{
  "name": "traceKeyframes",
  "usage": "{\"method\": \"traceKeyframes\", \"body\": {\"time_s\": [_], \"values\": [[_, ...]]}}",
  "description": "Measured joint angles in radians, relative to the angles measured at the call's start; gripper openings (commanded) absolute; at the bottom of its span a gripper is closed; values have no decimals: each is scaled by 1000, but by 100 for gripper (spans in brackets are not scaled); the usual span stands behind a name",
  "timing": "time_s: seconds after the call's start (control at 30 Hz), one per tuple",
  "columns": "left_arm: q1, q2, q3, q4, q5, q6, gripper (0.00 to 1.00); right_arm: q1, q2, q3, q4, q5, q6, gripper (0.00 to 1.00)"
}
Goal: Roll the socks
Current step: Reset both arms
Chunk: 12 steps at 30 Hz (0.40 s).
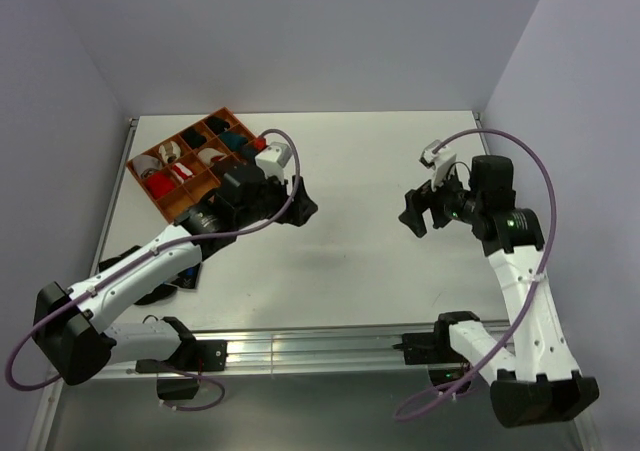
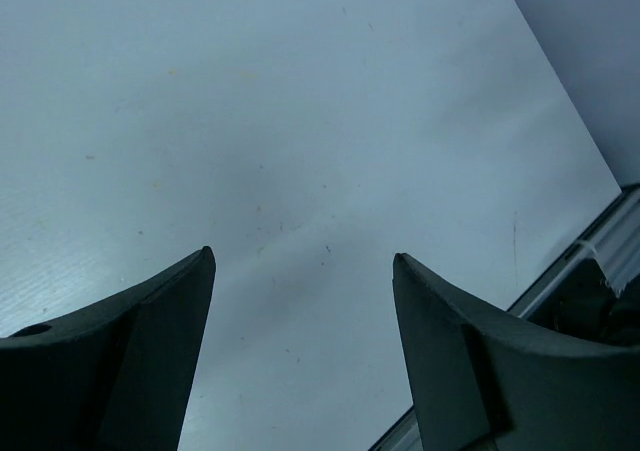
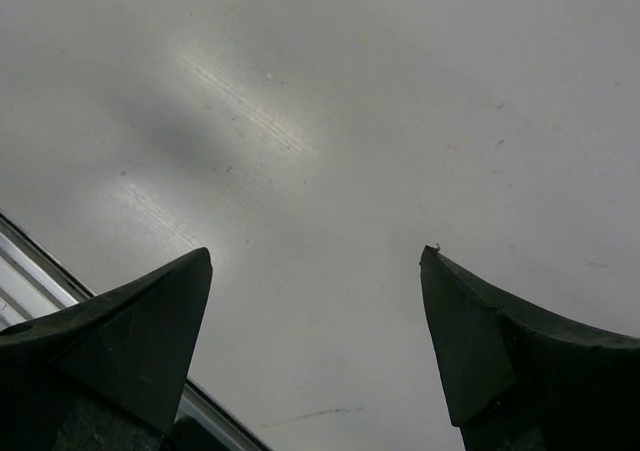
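Observation:
A dark fabric shape with a blue patch at its right end, apparently the socks [image 1: 178, 279], lies at the table's left side, mostly hidden under my left arm. My left gripper [image 1: 303, 208] [image 2: 301, 255] hovers over bare tabletop right of the organizer, open, with nothing between its fingers. My right gripper [image 1: 418, 214] [image 3: 318, 252] hangs over the right half of the table, also open and empty. Neither wrist view shows any sock, only the bare white surface.
An orange divided tray [image 1: 148, 190] with red, white, teal and dark sock bundles stands at the back left. A metal rail [image 1: 300, 351] runs along the table's near edge. Walls close in on the left, back and right.

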Motion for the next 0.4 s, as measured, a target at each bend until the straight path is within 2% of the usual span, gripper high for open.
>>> {"method": "traceKeyframes", "body": {"time_s": [0.17,0.23,0.4], "values": [[-44,-4,-8,-2,39,25,77,0,-121,-47,37,29,45,95],[-64,-4,-5,-3,47,32,77,0,-137,-59,41,33,59,100],[-92,-5,-5,-6,53,43,77,0,-132,-73,52,36,90,100]]}}
